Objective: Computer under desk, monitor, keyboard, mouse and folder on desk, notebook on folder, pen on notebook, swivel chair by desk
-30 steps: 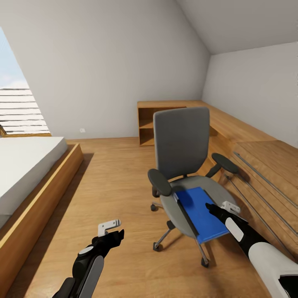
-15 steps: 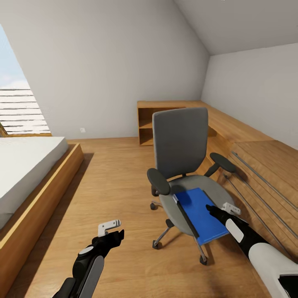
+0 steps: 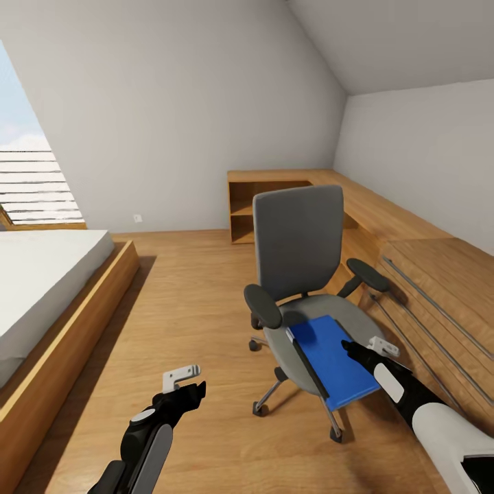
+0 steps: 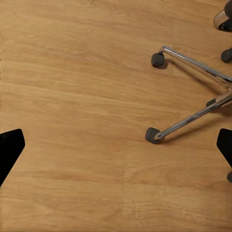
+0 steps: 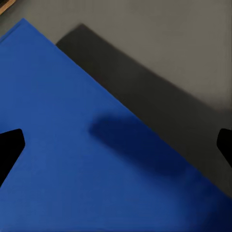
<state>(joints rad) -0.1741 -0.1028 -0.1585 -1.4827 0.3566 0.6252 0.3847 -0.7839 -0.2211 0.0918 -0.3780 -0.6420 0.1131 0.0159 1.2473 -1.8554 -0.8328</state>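
We see the light wood plank floor (image 3: 192, 295) carrying the swivel chair (image 3: 302, 274) on its castors, whose grey seat bears the blue folder (image 3: 336, 360) lying flat.

Illumination is bright, even and diffuse throughout; the renders are clean, with no grain or motion blur. In the head view daylight enters from the window (image 3: 27, 178) at the left, overexposed to pale sky and white slats. Grey walls grade smoothly, darkening slightly toward the sloped ceiling. The swivel chair (image 3: 302, 274) casts a soft, faint shadow on the plank floor (image 3: 192, 302). Straight lines bow mildly toward the frame edges, indicating a wide lens. In the right wrist view a soft-edged dark shadow falls across the folder (image 5: 72, 159) and the grey seat beside it; surfaces there appear slightly soft. The left wrist view is sharp, wood grain legible, with small chrome highlights.
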